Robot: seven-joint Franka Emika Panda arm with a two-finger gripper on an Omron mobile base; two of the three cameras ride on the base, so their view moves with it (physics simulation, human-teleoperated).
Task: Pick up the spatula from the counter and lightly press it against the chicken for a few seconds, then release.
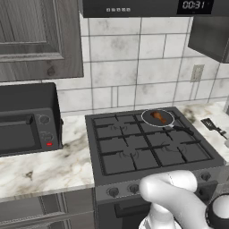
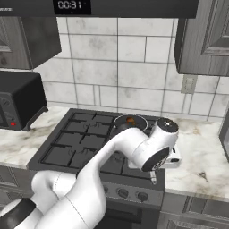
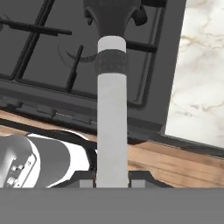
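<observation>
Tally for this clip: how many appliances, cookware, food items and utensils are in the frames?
Appliances: 3 (stove, toaster oven, unit with a clock above the stove)
Cookware: 1 (pan on the stove)
Food: 1 (chicken in the pan)
Utensils: 1 (spatula, held in the gripper)
Total: 6

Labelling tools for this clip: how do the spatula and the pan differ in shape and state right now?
The spatula is long and straight, with a pale handle and dark head; the pan is round with a dark handle. The spatula is clamped in the shut gripper; the pan rests on the stove's rear right burner. The pan holds chicken; what shows of the spatula's head is bare. Both have a handle.
</observation>
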